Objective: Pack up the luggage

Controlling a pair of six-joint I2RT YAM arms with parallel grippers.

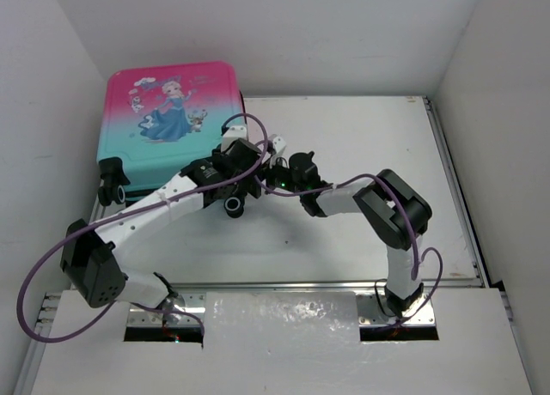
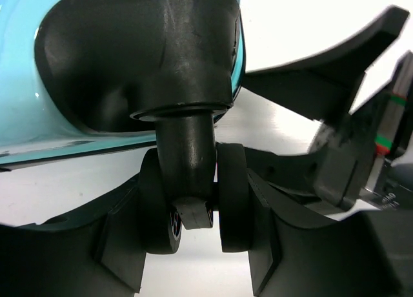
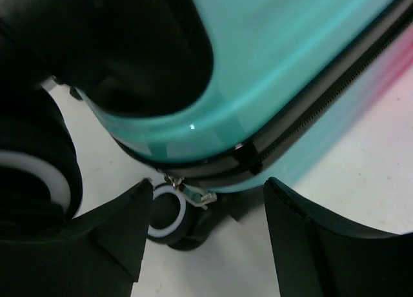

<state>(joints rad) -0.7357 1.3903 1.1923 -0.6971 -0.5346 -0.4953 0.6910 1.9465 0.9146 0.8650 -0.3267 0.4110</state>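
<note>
Pink-to-teal hard-shell suitcase (image 1: 172,112): closed, far-left corner.
Left gripper (image 2: 193,258): apparently clamped on black caster wheel (image 2: 229,194).
Right gripper (image 3: 213,229): spread, beside silver zip pull (image 3: 190,190).
Progress: unopened; packing outstanding.

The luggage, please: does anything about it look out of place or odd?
Nothing looks damaged or spilled. The luggage lies flat and closed. One oddity: the left gripper appears to pinch a caster wheel, while the open right gripper hovers at the zip pull.

left claw (image 2: 191,242) | grips wheel (image 2: 232,194) (twin, black) | luggage (image 2: 19,97) teal shell above
</note>
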